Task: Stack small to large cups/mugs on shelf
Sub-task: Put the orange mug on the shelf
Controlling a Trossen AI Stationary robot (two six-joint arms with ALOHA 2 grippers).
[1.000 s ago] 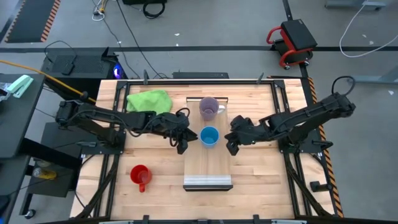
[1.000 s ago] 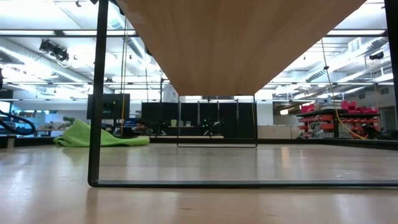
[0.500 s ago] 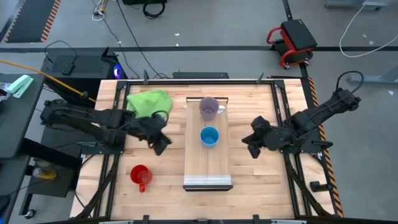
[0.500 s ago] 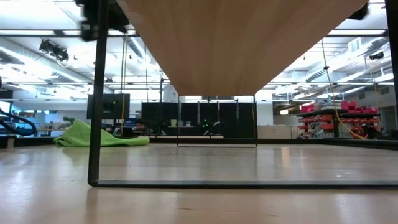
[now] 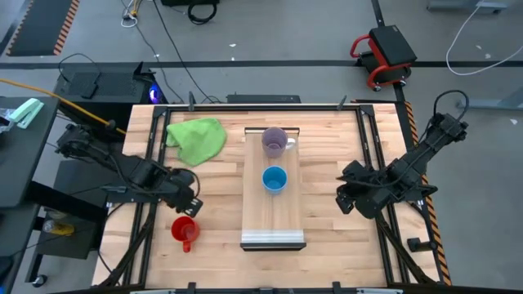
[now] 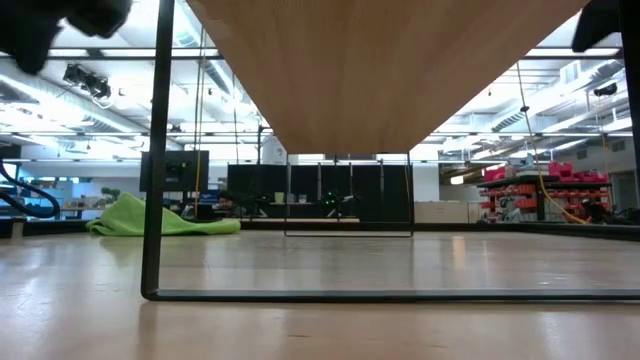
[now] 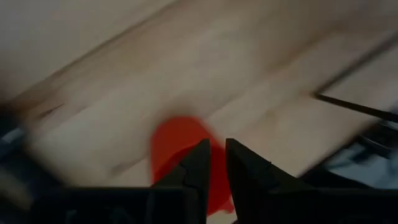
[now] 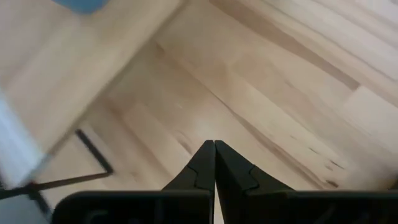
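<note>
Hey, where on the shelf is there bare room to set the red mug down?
The shelf is bare between the blue cup and its grey metal strip. The far end is crowded: the purple mug sits there, with the blue cup close behind it. The red mug stands on the table beneath the left gripper.

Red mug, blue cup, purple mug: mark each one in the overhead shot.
red mug (image 5: 182, 228): high view, on the bowl, its handle toward the table's near edge.
blue cup (image 5: 274, 179): high view, centre of its open mouth.
purple mug (image 5: 274, 140): high view, centre of its open mouth.
</note>
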